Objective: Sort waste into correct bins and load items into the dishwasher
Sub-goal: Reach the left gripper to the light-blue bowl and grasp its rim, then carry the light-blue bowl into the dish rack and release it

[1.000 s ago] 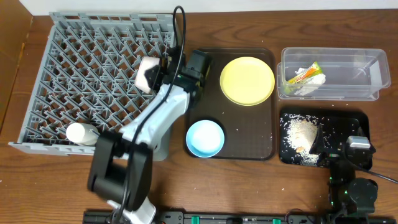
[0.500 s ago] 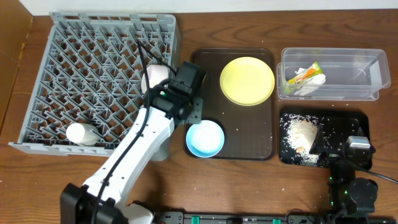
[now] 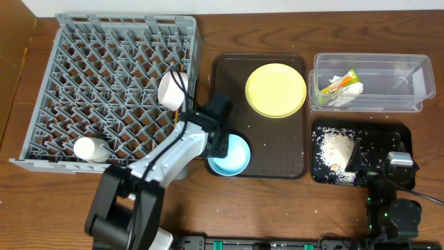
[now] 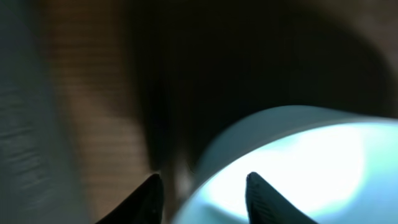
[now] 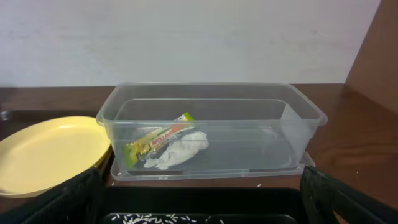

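My left gripper is open, its fingers on either side of the left rim of the light blue bowl, which sits on the brown tray. The yellow plate lies on the same tray. A white bowl and a small white cup rest in the grey rack. The clear tub holds the wrapper and the napkin. Crumbs lie in the black tray. My right gripper is open over the black tray. No chopsticks show.
A few loose crumbs lie on the brown tray and on the wooden table behind the black tray. The left arm's base stands at the front edge, below the rack. A white wall stands behind the tub in the right wrist view.
My left gripper let go of the white bowl in the rack, then swung right and toward the front, down to the blue bowl's rim. The right arm has not moved.
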### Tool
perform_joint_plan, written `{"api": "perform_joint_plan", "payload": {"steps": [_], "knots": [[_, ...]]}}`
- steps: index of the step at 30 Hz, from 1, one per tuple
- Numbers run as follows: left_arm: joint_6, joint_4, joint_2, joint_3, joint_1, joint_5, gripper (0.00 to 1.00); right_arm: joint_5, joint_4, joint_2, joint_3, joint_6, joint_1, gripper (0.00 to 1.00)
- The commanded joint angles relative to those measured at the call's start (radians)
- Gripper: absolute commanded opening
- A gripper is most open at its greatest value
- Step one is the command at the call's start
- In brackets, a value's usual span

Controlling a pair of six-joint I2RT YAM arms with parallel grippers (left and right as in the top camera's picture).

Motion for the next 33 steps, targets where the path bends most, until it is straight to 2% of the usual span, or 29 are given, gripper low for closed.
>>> {"api": "perform_joint_plan", "payload": {"steps": [1,4,7,10,12,13,18,21,23,25,33], "knots": [[0.002,0.058,0.051,-0.009,0.001,0.246,0.40,0.003,0.001,-0.005,-0.004,-0.007,-0.010,0.99],[0.004,0.124,0.073,-0.009,0.001,0.342,0.37,0.003,0.002,-0.005,-0.004,-0.007,-0.010,0.99],[0.005,0.157,0.085,-0.009,0.001,0.343,0.36,0.003,0.002,-0.005,-0.004,-0.007,-0.010,0.99],[0.004,0.175,0.106,-0.009,0.001,0.341,0.27,0.003,0.002,-0.005,-0.004,-0.007,-0.010,0.99],[0.004,0.176,0.116,-0.009,0.001,0.342,0.11,0.003,0.002,-0.005,-0.004,-0.007,-0.010,0.99],[0.004,0.174,0.116,-0.008,0.001,0.342,0.08,0.003,0.002,-0.005,-0.004,-0.007,-0.010,0.99],[0.005,0.121,0.074,0.036,0.016,0.334,0.08,0.003,0.002,-0.005,-0.004,-0.007,-0.010,0.99],[0.006,0.047,0.008,0.103,0.039,0.269,0.08,0.003,0.002,-0.005,-0.004,-0.007,-0.010,0.99],[0.016,-0.005,-0.047,0.148,0.052,0.177,0.08,0.003,0.002,-0.005,-0.004,-0.007,-0.010,0.99],[0.028,-0.062,-0.118,0.191,0.062,0.001,0.08,0.003,0.002,-0.005,-0.004,-0.007,-0.010,0.99],[0.091,-0.085,-0.364,0.208,0.072,-0.824,0.08,0.003,0.002,-0.005,-0.004,-0.007,-0.010,0.99]]}}
